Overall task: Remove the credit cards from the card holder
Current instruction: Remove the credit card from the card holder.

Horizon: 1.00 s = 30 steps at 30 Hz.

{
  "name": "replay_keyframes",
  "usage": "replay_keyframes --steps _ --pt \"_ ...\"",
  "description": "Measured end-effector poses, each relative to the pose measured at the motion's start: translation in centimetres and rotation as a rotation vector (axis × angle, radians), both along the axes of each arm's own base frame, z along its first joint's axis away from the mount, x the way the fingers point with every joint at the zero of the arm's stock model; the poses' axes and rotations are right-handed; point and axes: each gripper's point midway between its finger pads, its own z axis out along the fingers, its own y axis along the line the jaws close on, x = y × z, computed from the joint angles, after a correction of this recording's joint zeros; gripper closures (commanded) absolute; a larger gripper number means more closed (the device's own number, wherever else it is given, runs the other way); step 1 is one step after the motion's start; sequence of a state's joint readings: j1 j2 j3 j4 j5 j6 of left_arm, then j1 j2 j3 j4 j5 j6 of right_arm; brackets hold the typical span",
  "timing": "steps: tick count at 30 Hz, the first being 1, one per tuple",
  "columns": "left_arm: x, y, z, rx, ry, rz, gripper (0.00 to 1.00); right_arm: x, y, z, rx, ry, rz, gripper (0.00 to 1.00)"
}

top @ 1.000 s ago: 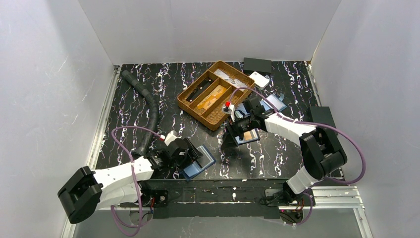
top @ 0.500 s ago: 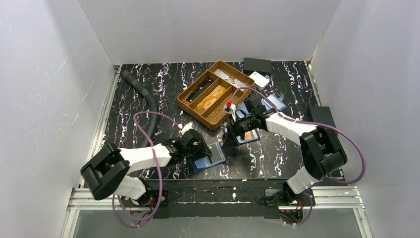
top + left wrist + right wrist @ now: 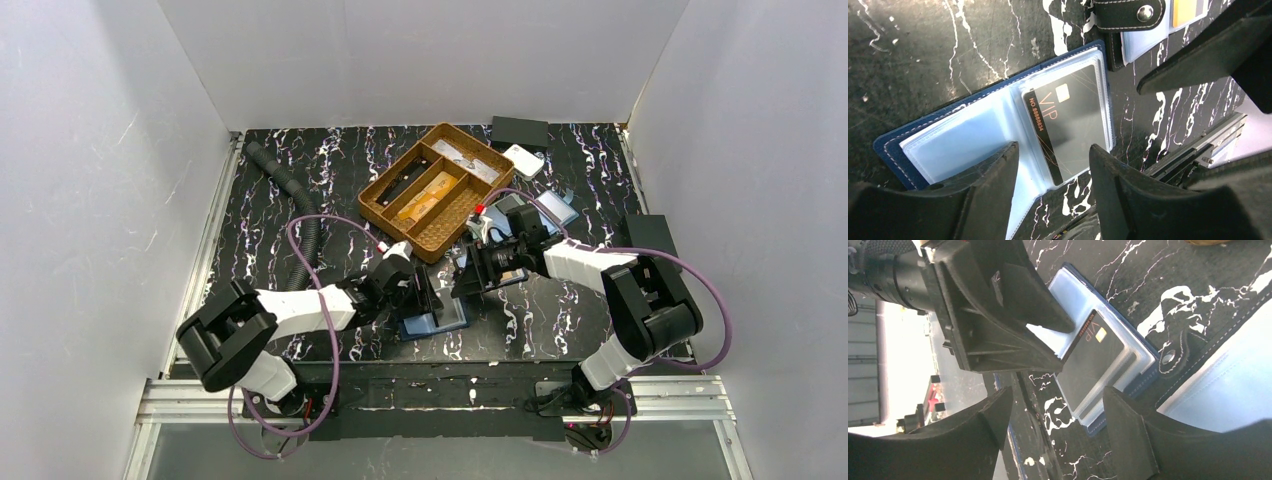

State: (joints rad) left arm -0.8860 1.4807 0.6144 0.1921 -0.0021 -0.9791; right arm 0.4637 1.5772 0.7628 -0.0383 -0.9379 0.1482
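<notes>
**A:** Any writing to read?

**B:** Yes. The black card (image 3: 1068, 127) says "VIP" in orange. Along one long edge runs "NO 8888" and further digits I cannot make out. A small pale chip sits beside the lettering. Nothing else is legible.

**A:** Where does it lie?

**B:** In a clear sleeve of the open blue card holder (image 3: 888, 144), which lies flat on the marbled black table (image 3: 923, 45). A yellow-orange card (image 3: 1185, 10) shows in a second holder (image 3: 1145, 40). In the left wrist view that is at about 1 o'clock from the black card, just past a black snap strap (image 3: 1128, 11).

**A:** And the fingers?

**B:** The left gripper (image 3: 1053, 152) stands over the open holder, fingers apart and holding nothing. The black card's near end lies between its two tips. The right gripper (image 3: 1058, 394) is also spread wide and empty, facing it from the opposite side. The card lies just ahead of its tips, at 12 o'clock in its own view. One left fingertip sits at the card's edge, but I cannot tell whether it touches.

**A:** Room to move?

**B:** Tight. The two grippers nearly meet over the holder. Seen from above, the holder is close to the table's near edge at 6 o'clock. A wicker tray (image 3: 435, 195) lies near at 12 o'clock, and a ribbed hose (image 3: 305, 225) is well apart at 10 o'clock.
</notes>
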Motion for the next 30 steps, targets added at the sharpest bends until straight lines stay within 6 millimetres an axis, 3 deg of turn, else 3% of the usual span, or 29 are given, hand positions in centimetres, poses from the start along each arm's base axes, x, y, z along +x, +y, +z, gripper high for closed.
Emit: replay_keyframes --steps 11,20,30 --pt "-1.4 1.2 1.0 -0.113 -0.058 0.004 0.44 0.2 0.4 0.0 0.021 0.17 -0.146 0.29" --pt "-1.1 -0.2 2.5 -0.195 -0.089 -0.024 0.52 0.1 1.5 0.7 0.045 0.222 -0.171 0.5" --pt "-1.6 0.6 1.0 -0.184 -0.06 0.006 0.5 -1.3 2.6 0.4 0.026 0.215 -0.131 0.52"
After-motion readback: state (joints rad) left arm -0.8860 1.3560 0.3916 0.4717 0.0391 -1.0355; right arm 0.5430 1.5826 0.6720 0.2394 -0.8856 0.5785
